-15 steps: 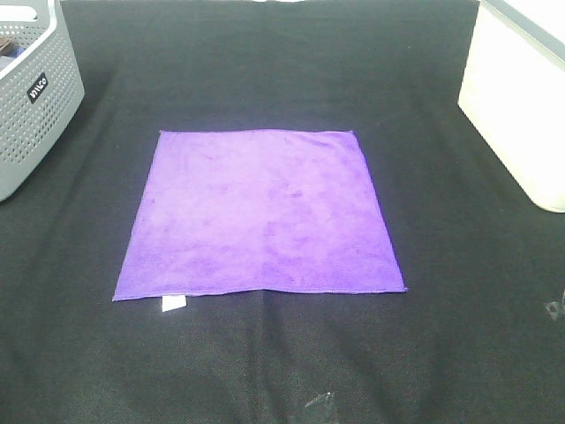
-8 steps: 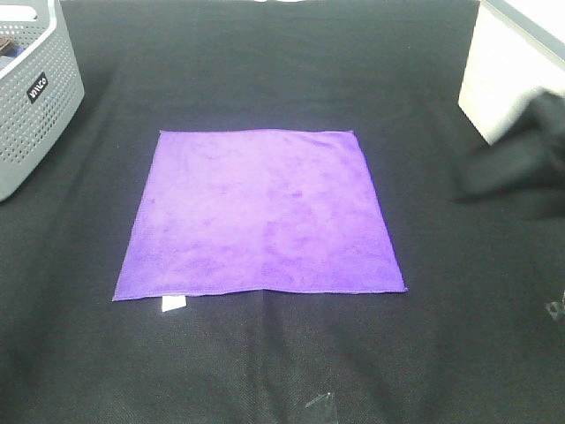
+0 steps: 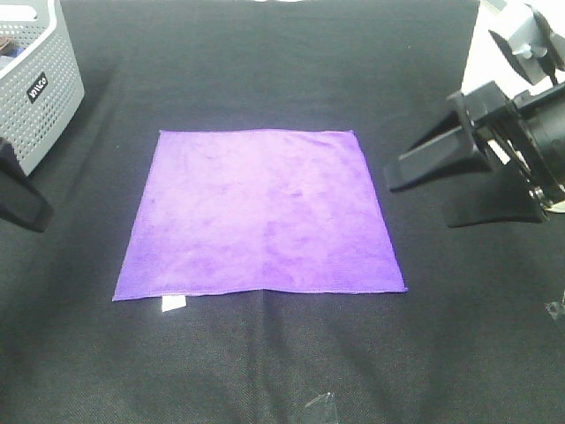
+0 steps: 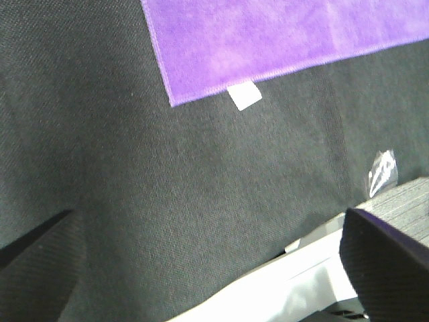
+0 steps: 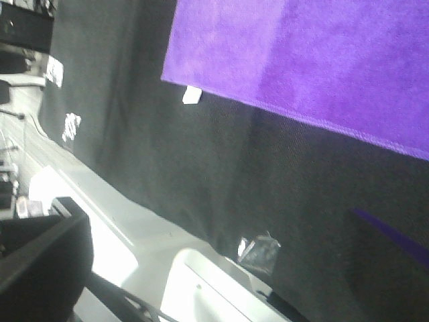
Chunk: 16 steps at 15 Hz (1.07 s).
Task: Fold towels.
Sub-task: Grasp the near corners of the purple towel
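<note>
only overhead, grey basket (image 3: 35, 88), every view, flat purple towel (image 3: 260, 212) — left claw (image 4: 208, 221), right claw (image 5: 218, 216) both apart

Black right gripper (image 3: 422, 200), tapered fingers (image 3: 434, 162), grey housing (image 3: 527, 37)

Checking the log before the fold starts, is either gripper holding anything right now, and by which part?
Nothing is held. The purple towel lies flat and untouched; the left gripper and the right gripper are both open, clear of it.
</note>
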Available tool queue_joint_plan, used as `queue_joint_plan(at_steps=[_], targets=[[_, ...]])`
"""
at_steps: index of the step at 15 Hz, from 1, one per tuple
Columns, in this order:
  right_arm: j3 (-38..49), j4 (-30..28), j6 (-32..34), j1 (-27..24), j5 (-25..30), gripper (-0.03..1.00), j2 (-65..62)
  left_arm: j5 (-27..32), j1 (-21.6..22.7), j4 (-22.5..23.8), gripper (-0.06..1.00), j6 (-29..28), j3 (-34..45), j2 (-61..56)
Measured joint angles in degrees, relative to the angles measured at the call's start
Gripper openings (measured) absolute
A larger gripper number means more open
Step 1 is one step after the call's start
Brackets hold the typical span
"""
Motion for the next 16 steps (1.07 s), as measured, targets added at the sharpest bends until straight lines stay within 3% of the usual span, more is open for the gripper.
queue_joint_plan(at_steps=[3,5,10,13,15,16], targets=[[-1.83,0.29,0.46,-1.95,-1.89,0.94,0.92,-0.8,0.0,-0.8,0.97,0.11,-4.53,7.05],[-6.02,0.4,-0.34,-8.82,3.09,0.93,5.56,-0.57,0.0,-2.01,0.97,0.97,-9.8,14.44],[-9.91,0.4,-4.24,-11.12,8.02,0.93,17.82,-3.55,0.0,-6.99,0.93,7.68,-11.06,23.72],[-11.12,0.29,-4.3,-11.12,7.62,0.93,20.86,-4.01,2.06,-15.41,0.92,14.44,-11.06,26.07],[-11.34,0.23,-4.3,-11.12,7.1,0.93,22.29,-1.95,6.82,-22.63,0.9,20.74,-11.06,30.42],[-11.4,0.23,-4.3,-11.12,6.93,0.93,22.98,-1.49,8.14,-24.06,0.9,21.77,-11.12,31.63]])
